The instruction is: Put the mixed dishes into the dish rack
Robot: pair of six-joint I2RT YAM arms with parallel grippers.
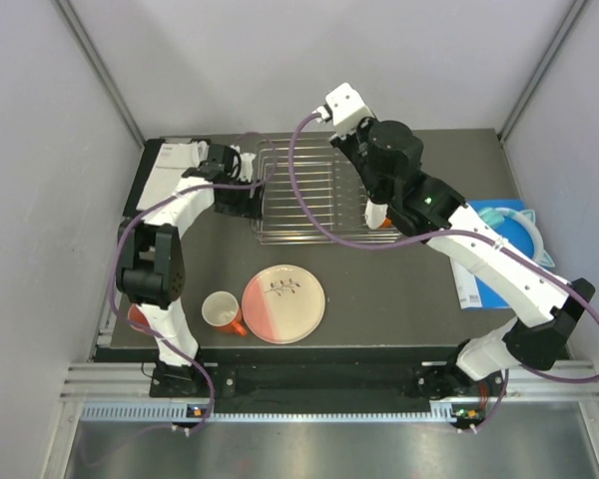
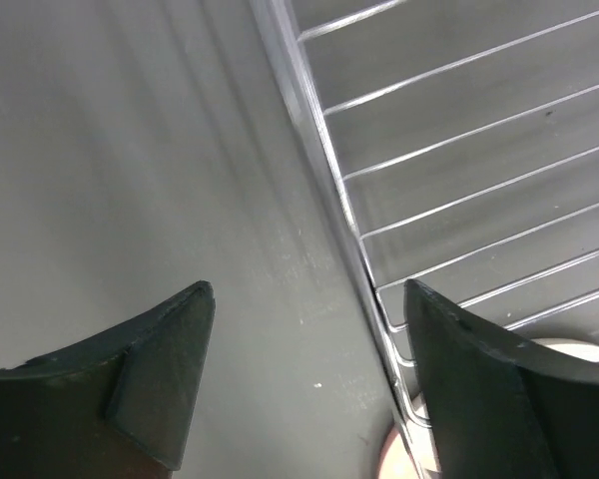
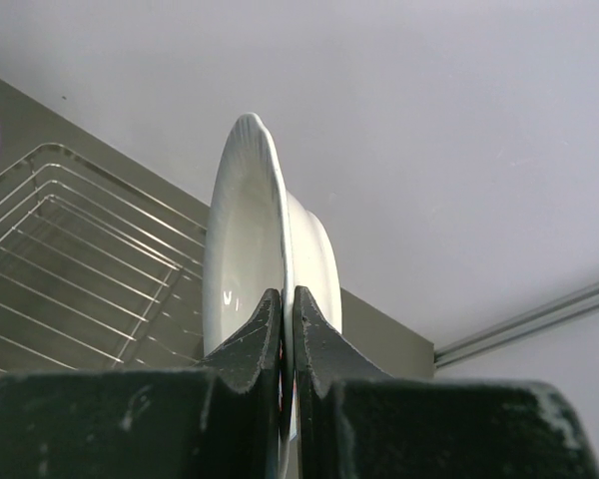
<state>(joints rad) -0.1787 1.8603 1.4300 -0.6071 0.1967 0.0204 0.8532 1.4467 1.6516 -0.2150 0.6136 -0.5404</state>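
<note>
White bowl (image 3: 245, 259) is standing on edge, and my right gripper (image 3: 286, 296) is pinching its rim tight, holding it up by the right side of the dish rack (image 3: 70, 249). My left gripper (image 2: 309, 289) is hovering, fingers spread wide and gripping nothing, the rack's left rim wire running between them. Pink-and-cream plate (image 1: 285, 302) and orange mug (image 1: 222, 312) are sitting side by side on the table near my bases.
</note>
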